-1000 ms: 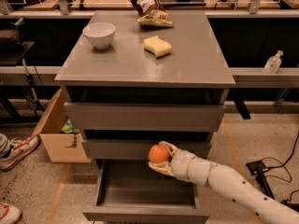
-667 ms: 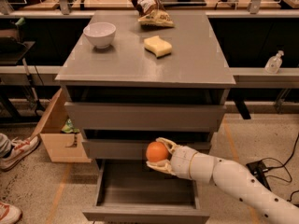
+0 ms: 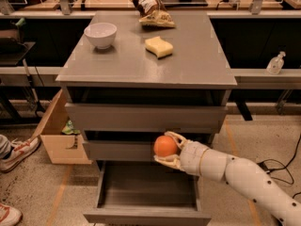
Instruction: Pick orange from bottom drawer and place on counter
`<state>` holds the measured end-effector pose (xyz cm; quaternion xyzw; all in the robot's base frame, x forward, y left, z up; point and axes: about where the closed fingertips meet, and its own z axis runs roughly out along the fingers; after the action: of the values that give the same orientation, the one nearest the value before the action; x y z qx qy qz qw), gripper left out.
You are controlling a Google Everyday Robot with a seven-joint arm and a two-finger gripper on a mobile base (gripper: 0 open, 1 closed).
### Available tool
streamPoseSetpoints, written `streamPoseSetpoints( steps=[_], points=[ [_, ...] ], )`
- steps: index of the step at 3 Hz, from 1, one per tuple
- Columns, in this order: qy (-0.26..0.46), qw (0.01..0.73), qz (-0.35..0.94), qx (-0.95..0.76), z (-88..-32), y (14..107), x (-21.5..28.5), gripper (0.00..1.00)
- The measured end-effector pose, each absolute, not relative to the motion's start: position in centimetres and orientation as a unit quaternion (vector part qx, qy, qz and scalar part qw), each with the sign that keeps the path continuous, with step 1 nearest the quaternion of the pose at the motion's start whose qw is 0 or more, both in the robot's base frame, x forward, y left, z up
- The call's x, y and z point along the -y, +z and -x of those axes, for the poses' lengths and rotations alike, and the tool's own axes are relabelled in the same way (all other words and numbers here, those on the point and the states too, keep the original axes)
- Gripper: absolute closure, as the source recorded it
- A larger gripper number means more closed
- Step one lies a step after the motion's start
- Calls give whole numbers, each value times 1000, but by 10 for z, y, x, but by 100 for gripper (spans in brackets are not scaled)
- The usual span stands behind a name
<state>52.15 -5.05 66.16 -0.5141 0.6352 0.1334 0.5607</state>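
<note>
- The bottom drawer (image 3: 146,216) stands pulled open; a cardboard box (image 3: 59,147) beside the cabinet holds something green.
- The gripper (image 3: 164,147), above the open drawer, clamps the orange (image 3: 165,145) between its two fingers, level with the middle drawer front (image 3: 117,150).
- The orange sits slightly higher than a second ago; the white bowl (image 3: 100,34) and sponge (image 3: 158,46) are unmoved on the counter (image 3: 141,67).
</note>
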Motion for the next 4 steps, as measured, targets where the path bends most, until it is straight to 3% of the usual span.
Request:
streamPoseSetpoints(
  steps=[2,4],
  points=[
    [52,597,521,-608,-534,776,85,100],
    [65,595,518,-611,-548,782,85,100]
  ],
)
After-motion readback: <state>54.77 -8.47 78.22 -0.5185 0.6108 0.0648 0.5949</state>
